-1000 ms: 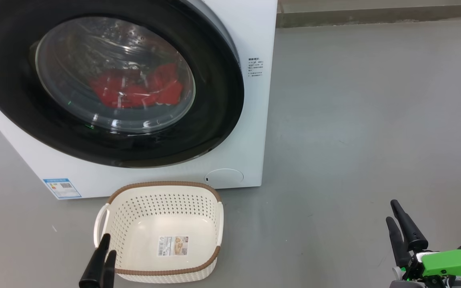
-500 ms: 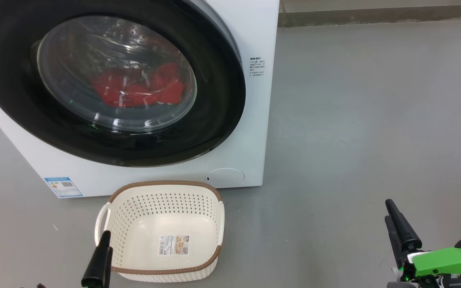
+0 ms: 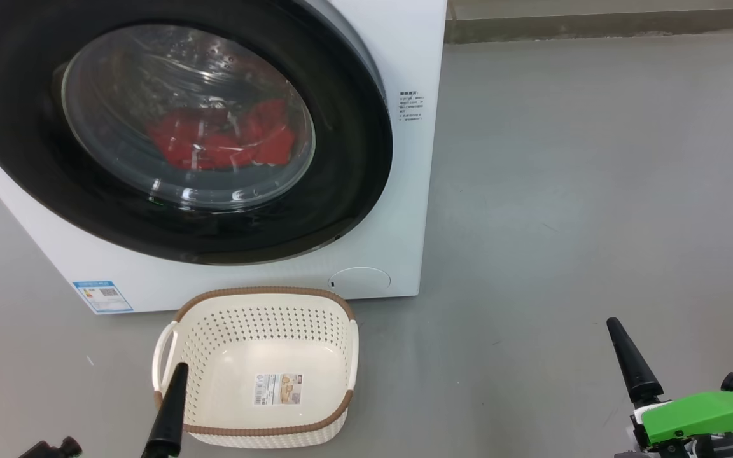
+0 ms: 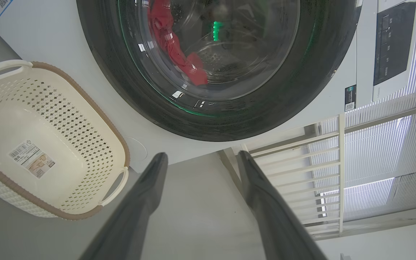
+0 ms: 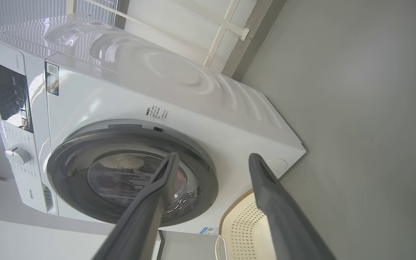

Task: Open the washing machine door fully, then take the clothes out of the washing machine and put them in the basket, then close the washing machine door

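Head downward, wrists rolled sideways, all toward washing machine door [image 3: 175,127]

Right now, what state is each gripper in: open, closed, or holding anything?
Left gripper: open, holding nothing.
Right gripper: open, holding nothing.

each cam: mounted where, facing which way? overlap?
Head view: on the head, facing forward-down at the washing machine door, basket, floor; left gripper lower left, right gripper lower right.
Left wrist view: left wrist, rolled sideways, looking along its open fingers at the door's rim and the clothes behind glass.
Right wrist view: right wrist, rolled oppositely, looking along its open fingers at the washing machine, front and side.
Shared: all show door and basket; both wrist views show the control panel.
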Motion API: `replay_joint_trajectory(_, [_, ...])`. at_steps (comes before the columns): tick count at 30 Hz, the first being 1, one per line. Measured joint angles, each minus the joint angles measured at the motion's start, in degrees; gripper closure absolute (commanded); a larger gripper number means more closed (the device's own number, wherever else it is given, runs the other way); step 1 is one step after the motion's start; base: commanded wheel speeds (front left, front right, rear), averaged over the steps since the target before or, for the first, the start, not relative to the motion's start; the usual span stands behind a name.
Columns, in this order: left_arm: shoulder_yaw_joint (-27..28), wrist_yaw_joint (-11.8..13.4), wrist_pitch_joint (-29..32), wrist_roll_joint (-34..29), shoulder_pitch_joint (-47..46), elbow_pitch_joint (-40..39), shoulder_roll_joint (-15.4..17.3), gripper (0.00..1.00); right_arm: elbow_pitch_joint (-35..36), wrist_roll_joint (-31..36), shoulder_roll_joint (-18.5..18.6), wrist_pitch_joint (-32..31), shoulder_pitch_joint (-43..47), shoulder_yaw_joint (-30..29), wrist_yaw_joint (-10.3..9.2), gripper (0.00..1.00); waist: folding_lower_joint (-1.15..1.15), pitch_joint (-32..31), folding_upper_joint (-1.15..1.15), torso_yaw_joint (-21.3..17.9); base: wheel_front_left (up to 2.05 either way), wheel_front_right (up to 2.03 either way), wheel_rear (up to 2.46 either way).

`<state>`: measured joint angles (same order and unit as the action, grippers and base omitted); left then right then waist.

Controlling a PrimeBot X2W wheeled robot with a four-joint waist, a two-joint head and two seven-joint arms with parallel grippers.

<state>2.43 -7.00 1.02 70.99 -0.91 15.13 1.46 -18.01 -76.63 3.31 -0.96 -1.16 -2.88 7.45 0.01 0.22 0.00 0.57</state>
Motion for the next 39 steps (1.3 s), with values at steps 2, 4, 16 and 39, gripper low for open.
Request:
replay_joint_trajectory(2, [-0.3, 0.3, -0.2, -1.9, 0.1, -0.2, 0.0, 0.0, 0.0, 1.9, 0.0, 0.5, 0.0, 0.1, 0.0, 0.0, 0.0, 0.0, 0.0, 0.0, 0.0, 0.0, 0.0])
replay_joint_trajectory(4, [-0.6, 0.5, -0.7, -3.5, 0.5, -0.5, 0.0, 0.0, 0.1, 3.0, 0.0, 0.6, 0.0, 0.1, 0.0, 0.0, 0.0, 0.0, 0.0, 0.0, 0.0, 0.0, 0.0])
replay_joint_trajectory(16, [-1.5, 1.6, -2.7, -12.8, 1.2, -2.0, 0.0, 0.0, 0.1, 12.2, 0.9, 2.6, 1.2, 1.4, 0.0, 0.0, 0.0, 0.3, 0.0, -0.2, 0.0, 0.0, 0.0])
replay_joint_trajectory(39, [-3.1, 2.7, -6.4, -29.9, 2.3, -3.5, 0.2, 0.0, 0.5, 26.2, 1.8, 6.5, 2.2, 2.5, 0.0, 0.0, -0.01, 0.1, 0.0, 0.1, 0.0, 0.0, 0.0])
